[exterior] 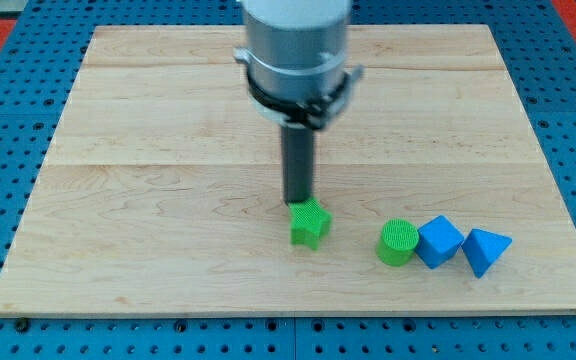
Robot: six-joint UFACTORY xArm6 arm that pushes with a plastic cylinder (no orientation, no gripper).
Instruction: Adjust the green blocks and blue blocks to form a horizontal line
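Four blocks lie near the view's bottom on the wooden board. A green star-like block sits at the centre bottom. A green cylinder lies to its right, with a gap between them. A blue cube-like block touches the cylinder's right side. A blue triangular block sits just right of that. My tip rests right at the top-left edge of the green star-like block, touching or nearly touching it.
The arm's grey cylindrical body hangs over the board's top centre. A blue perforated table surrounds the board on all sides.
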